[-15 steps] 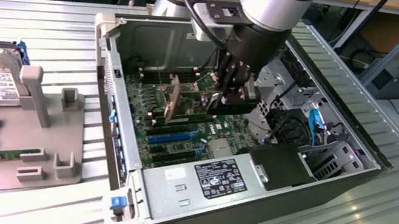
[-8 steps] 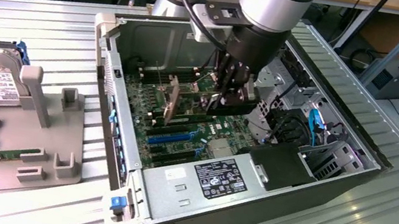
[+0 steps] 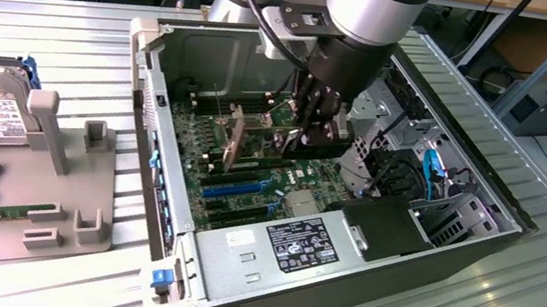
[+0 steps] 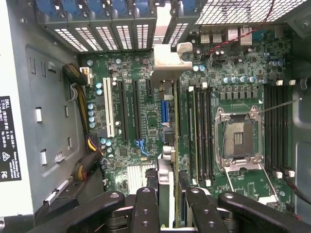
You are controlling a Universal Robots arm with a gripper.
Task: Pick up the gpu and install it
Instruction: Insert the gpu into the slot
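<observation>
Ext cam high, angled down; wrist cam close above motherboard, shared.

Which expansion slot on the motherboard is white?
The long slot beside the row of blue capacitors, farthest from the CPU socket; the other slots are black or blue.

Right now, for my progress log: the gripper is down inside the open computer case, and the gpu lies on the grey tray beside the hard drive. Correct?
No: the gpu sits edge-on in the gripper over the motherboard, as the wrist view shows. The gripper is inside the open case.
</observation>
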